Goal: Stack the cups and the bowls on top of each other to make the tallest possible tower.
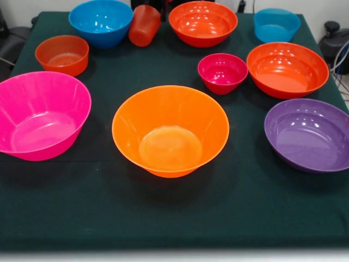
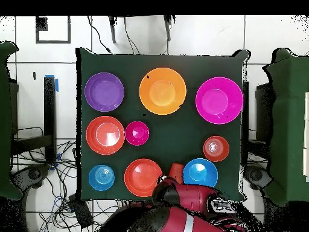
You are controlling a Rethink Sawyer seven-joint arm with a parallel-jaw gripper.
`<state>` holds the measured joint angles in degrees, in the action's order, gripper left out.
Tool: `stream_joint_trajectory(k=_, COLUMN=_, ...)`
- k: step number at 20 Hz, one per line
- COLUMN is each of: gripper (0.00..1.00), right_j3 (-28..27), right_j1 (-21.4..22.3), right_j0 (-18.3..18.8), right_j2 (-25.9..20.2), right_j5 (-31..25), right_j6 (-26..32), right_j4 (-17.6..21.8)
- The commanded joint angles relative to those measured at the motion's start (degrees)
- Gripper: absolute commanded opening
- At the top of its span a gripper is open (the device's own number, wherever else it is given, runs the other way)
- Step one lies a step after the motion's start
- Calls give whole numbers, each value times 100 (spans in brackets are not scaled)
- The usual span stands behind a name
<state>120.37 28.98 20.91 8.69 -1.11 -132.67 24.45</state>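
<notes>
Yellow-orange bowl [image 1: 170,131]: large, flared, glossy; upright and empty at the middle of the table's near side in the front view; nothing stacked in it.
Pink bowl [image 1: 41,115]: large, flared; beside the yellow-orange bowl, apart from it.
Purple bowl [image 1: 308,134]: wide, shallow; on the yellow-orange bowl's other side.
Orange-red bowls [image 1: 287,69]: two wide ones, the second [image 1: 203,23] near the far edge.
Magenta bowl [image 1: 222,72]: small; just beside the first orange-red bowl.
Blue bowls [image 1: 101,22]: one round, one smaller and paler [image 1: 276,24]; both at the far edge.
Small orange bowl [image 1: 62,54]: squat, stands alone.
Cup [image 1: 144,25]: orange-red, translucent, tilted, touching the round blue bowl.
Arm [image 2: 181,211]: red and black, at the table [image 1: 163,218] edge above the cup in the overhead view.
Gripper: by the cup; whether the jaws are apart or together cannot be told.
</notes>
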Motion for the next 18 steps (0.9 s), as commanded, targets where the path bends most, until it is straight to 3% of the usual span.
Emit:
stream_joint_trajectory(k=1, gripper=100, right_j3=-873, right_j1=-168, right_j0=-40, right_j2=-644, right_j5=-317, right_j6=-8, right_j4=10)
stream_joint_trajectory(k=6, gripper=100, right_j3=-1013, right_j1=-336, right_j0=-93, right_j2=-540, right_j5=-70, right_j6=-147, right_j4=-14)
stream_joint_trajectory(k=18, gripper=100, right_j3=-1181, right_j1=-357, right_j0=-65, right_j2=-588, right_j5=-116, right_j6=-129, right_j4=0)
